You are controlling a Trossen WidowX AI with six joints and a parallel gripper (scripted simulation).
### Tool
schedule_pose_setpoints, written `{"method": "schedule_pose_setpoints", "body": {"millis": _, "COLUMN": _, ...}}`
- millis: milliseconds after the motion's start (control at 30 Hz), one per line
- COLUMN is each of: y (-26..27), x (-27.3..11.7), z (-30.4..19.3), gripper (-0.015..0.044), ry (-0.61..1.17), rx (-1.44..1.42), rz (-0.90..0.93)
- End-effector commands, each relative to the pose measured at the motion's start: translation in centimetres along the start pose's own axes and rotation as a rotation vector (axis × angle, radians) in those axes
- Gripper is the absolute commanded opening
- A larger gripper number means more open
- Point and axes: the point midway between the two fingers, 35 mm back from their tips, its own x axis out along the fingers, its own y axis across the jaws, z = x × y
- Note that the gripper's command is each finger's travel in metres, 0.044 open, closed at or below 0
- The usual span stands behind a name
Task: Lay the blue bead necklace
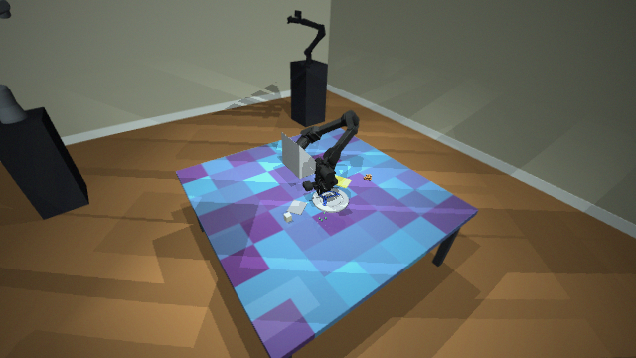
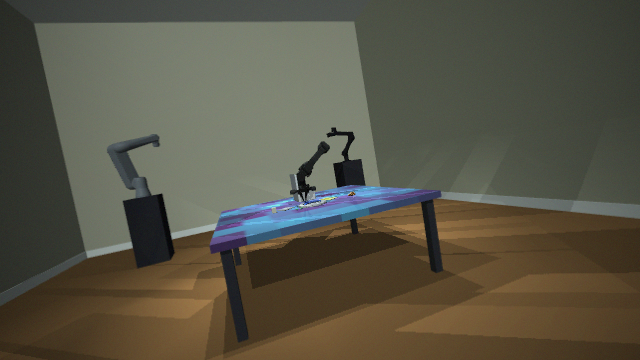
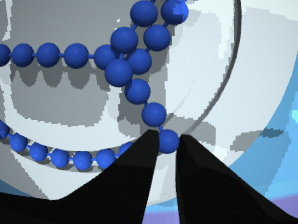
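The blue bead necklace (image 3: 118, 72) (image 1: 325, 202) lies bunched over the round white bead board (image 3: 267, 80) (image 1: 333, 209). In the wrist view two strands cross and overlap above the middle, one row runs straight to the left, and another row curves along the lower left. The board's curved dark groove line shows at the right with no beads on it. My gripper (image 3: 166, 141) (image 1: 326, 195) (image 2: 305, 200) points down over the board and is shut on one bead of the necklace. The fingers hide part of the lower row.
Upright grey panels (image 1: 292, 155) stand behind the board beside the arm. A yellow square (image 1: 343, 182) and a small orange object (image 1: 368, 177) lie behind and right. A pale flat square (image 1: 297, 207), a white cube (image 1: 287, 217) and tiny greenish pieces (image 1: 323, 219) lie nearer the front.
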Motion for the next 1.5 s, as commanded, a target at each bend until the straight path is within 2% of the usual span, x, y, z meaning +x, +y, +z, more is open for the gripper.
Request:
{"method": "schedule_pose_setpoints", "body": {"millis": 0, "y": -0.06, "x": 0.39, "z": -0.12, "gripper": 0.0, "ry": 0.002, "rx": -0.004, "rz": 0.003}}
{"method": "schedule_pose_setpoints", "body": {"millis": 267, "y": -0.16, "x": 0.88, "z": -0.21, "gripper": 0.0, "ry": 0.002, "rx": -0.004, "rz": 0.003}}
{"method": "schedule_pose_setpoints", "body": {"millis": 833, "y": -0.17, "x": 0.34, "z": -0.13, "gripper": 0.044, "ry": -0.001, "rx": -0.002, "rz": 0.001}}
{"method": "schedule_pose_setpoints", "body": {"millis": 1467, "y": -0.17, "x": -0.11, "z": -0.13, "gripper": 0.044, "ry": 0.002, "rx": -0.004, "rz": 0.003}}
